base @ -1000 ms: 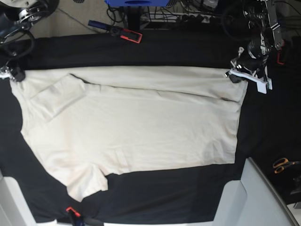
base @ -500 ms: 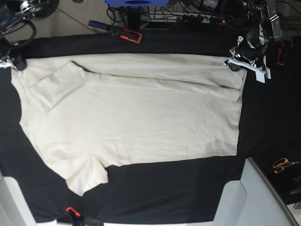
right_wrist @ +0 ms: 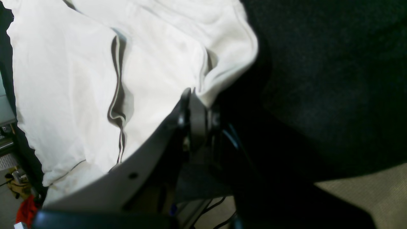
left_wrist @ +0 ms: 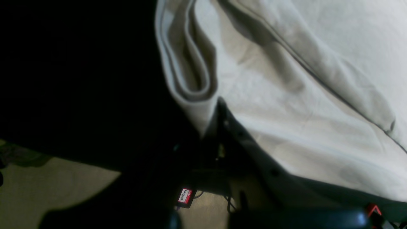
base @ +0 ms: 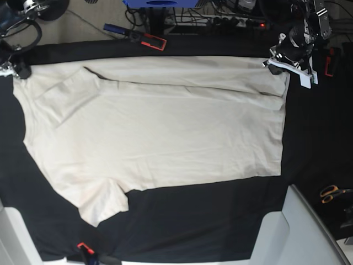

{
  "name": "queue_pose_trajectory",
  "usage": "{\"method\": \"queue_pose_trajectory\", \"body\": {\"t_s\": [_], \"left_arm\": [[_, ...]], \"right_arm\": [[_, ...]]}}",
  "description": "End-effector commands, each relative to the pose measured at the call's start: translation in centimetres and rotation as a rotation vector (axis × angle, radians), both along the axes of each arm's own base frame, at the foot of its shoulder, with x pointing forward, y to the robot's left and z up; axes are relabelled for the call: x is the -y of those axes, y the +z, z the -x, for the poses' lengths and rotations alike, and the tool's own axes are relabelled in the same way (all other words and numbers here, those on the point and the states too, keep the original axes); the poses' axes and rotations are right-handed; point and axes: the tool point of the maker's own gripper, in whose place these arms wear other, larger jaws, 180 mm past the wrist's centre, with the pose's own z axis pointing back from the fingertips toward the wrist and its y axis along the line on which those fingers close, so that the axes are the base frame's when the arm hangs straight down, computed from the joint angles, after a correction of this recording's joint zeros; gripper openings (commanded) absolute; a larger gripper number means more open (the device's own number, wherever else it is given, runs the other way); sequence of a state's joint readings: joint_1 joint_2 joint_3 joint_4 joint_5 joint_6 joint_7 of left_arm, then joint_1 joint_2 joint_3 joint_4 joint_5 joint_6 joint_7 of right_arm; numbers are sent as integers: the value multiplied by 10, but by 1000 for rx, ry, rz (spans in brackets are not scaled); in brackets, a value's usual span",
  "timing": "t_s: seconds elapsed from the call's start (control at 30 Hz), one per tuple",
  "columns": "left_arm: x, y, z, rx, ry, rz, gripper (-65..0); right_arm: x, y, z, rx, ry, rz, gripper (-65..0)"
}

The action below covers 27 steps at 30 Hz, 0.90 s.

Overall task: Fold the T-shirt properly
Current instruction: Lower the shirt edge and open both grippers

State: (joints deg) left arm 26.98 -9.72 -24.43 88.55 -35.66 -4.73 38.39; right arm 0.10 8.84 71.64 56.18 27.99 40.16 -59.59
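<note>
The cream T-shirt (base: 160, 127) lies spread on the black table cover (base: 220, 221), one sleeve folded over near the far left and the other sleeve at the near left. My left gripper (base: 274, 65) is shut on the shirt's far right hem corner. The left wrist view shows the T-shirt (left_wrist: 286, 95) with the left gripper (left_wrist: 217, 106) pinching its doubled hem. My right gripper (base: 16, 70) is shut on the far left shoulder corner. In the right wrist view the right gripper (right_wrist: 192, 93) clamps the T-shirt (right_wrist: 63, 79) at its edge.
Orange-handled scissors (base: 331, 192) lie at the right edge. A grey bin (base: 300, 232) stands at the near right. A blue and red clamp (base: 144, 38) lies beyond the far edge, and a red clip (base: 83, 247) holds the cover at the near edge.
Both grippers have moved toward the table's far edge, dragging the shirt's far side with them. The whole shirt has slid that way and lies flatter.
</note>
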Motion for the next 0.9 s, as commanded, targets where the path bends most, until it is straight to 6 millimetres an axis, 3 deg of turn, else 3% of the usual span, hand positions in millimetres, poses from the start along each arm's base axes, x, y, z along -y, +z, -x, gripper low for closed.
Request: {"method": "queue_pose_trajectory", "body": {"t_s": [0.0, 0.63, 0.87], "left_arm": [[-11, 7, -2, 19, 6, -35, -650], [-9, 2, 7, -7, 2, -30, -650], [-14, -2, 13, -53, -40, -125, -650]], "right_arm": [[16, 5, 6, -19, 0, 42, -648], [15, 2, 15, -39, 3, 42, -648], [7, -2, 16, -38, -4, 24, -639]]}}
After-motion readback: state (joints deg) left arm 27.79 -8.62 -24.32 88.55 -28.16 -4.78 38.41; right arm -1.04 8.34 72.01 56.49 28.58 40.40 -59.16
